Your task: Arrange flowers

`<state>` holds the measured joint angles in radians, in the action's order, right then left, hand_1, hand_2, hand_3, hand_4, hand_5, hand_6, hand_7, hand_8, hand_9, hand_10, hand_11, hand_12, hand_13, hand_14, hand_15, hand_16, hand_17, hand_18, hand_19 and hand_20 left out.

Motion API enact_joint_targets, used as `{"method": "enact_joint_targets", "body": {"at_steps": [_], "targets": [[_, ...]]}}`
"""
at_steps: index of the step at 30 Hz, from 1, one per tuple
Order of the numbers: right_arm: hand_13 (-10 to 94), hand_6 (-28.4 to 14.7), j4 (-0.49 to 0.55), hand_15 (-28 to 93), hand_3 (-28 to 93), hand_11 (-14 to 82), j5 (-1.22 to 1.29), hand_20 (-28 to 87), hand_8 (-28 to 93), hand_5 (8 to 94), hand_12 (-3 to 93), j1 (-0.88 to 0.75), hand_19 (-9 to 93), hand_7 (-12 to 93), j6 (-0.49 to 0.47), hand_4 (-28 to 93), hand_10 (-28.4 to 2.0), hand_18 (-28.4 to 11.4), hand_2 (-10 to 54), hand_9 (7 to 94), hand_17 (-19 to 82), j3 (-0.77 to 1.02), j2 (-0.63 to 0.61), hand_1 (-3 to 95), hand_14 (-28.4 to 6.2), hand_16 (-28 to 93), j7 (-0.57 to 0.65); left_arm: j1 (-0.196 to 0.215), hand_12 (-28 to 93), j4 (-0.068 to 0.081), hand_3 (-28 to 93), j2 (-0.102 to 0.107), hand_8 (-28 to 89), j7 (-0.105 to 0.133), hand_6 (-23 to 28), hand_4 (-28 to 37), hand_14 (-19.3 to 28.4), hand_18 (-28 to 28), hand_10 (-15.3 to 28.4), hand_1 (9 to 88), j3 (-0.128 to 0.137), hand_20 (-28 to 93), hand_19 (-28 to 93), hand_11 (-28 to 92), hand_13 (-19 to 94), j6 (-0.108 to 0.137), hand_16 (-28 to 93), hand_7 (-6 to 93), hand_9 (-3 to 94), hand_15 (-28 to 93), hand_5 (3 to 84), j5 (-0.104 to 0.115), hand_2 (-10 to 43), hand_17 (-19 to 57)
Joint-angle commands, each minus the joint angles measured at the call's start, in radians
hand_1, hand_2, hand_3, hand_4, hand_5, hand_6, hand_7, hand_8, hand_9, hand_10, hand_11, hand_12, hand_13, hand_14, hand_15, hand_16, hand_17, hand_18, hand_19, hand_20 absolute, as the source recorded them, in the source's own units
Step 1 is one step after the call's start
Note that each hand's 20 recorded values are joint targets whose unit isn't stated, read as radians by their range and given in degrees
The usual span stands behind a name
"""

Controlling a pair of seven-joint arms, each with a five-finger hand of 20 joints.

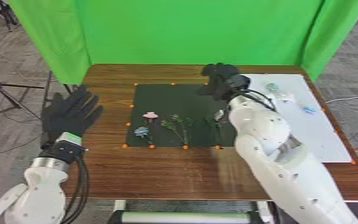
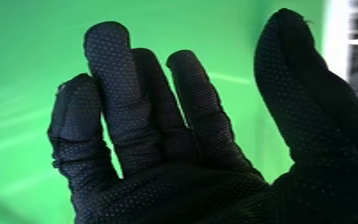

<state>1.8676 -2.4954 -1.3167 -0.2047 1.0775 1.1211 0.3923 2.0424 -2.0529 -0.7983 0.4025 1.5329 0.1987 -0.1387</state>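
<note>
1. Left of the dark mat (image 1: 164, 100), the robot's left hand (image 1: 69, 114), in a black glove, is held wide, its fingers straight and slightly spread, pointing away from the robot.
2. On the mat's left part, toward the near edge, lies a blue flower (image 1: 142, 132).
3. A pink flower (image 1: 151, 115) lies just beyond the blue one, also on the left part of the mat.
4. Around the mat's middle are green sprigs (image 1: 182, 131), their leafy ends toward the far side and thin stems toward the near edge.
5. On the mat's right part is a small white flower (image 1: 219, 115), near the robot's right arm (image 1: 264, 130).
6. The right hand (image 1: 221, 81) is at the mat's far right corner; it does not touch the mat. In the right wrist view the right hand (image 2: 171, 192) is wide, with long, nearly straight fingers and the thumb well apart from them.
7. Right of the mat is a white board (image 1: 313, 137). On its far part are a pale green flower (image 1: 272, 87) and a blue bloom (image 1: 309, 110), the latter farther right.
8. Under the mat is the brown wooden table (image 1: 158, 175); beyond the mat hangs a bright green curtain (image 1: 193, 30).
</note>
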Motion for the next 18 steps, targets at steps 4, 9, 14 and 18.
{"method": "enact_joint_targets", "body": {"at_steps": [4, 9, 14, 18], "targets": [[35, -6.1, -0.143, 39, 81, 9.3, 0.031, 27, -11, 46.0, 15.1, -0.076, 65, 16, 0.031, -28, -17.0, -21.3, -9.5, 42.9, 22, 0.269, -0.182, 34.0, -18.2, 16, 0.186, 0.011, 8, -0.027, 71, 0.03, -9, 0.066, 6.9, -28.3, 12.3, 14.9, 12.6, 26.1, 0.033, 10, 39, 18, 20, 0.005, -9, 13.7, 30.5, 33, 39.8, 0.026, 12.1, -3.7], [29, -8.7, -0.199, 34, 81, 9.1, 0.09, 24, -10, 43.4, 14.8, -0.04, 60, 13, -0.095, -28, -19.6, -21.3, -9.5, 38.8, 18, 0.289, -0.204, 33.0, -19.3, 13, 0.277, 0.009, 9, -0.032, 71, 0.029, -8, 0.1, 6.9, -28.3, 12.5, 14.8, 12.7, 25.9, 0.026, 10, 39, 19, 20, 0.082, -9, 14.4, 30.5, 33, 40.0, 0.096, 12.6, -4.0], [26, -15.0, -0.236, 31, 81, 7.7, 0.17, 21, -9, 42.9, 12.6, -0.013, 62, 7, -0.204, -28, -22.9, -20.5, -9.5, 35.0, 19, 0.288, -0.205, 34.7, -19.5, 8, 0.324, 0.062, 9, -0.047, 71, 0.025, -9, 0.122, 7.3, -28.3, 13.0, 15.1, 12.9, 25.8, 0.067, 10, 40, 20, 20, 0.083, -9, 15.3, 31.1, 35, 40.8, 0.103, 12.7, -4.1], [25, -16.6, -0.265, 31, 80, 7.6, 0.244, 21, -9, 40.9, 11.5, -0.005, 65, 5, -0.225, -28, -23.7, -20.7, -9.5, 33.2, 19, 0.287, -0.195, 34.7, -19.5, 7, 0.33, 0.064, 9, -0.047, 72, 0.03, -9, 0.132, 7.5, -28.3, 13.1, 15.1, 13.0, 25.8, 0.069, 10, 40, 20, 21, 0.076, -9, 15.9, 31.6, 35, 41.4, 0.097, 13.0, -4.1]]}}
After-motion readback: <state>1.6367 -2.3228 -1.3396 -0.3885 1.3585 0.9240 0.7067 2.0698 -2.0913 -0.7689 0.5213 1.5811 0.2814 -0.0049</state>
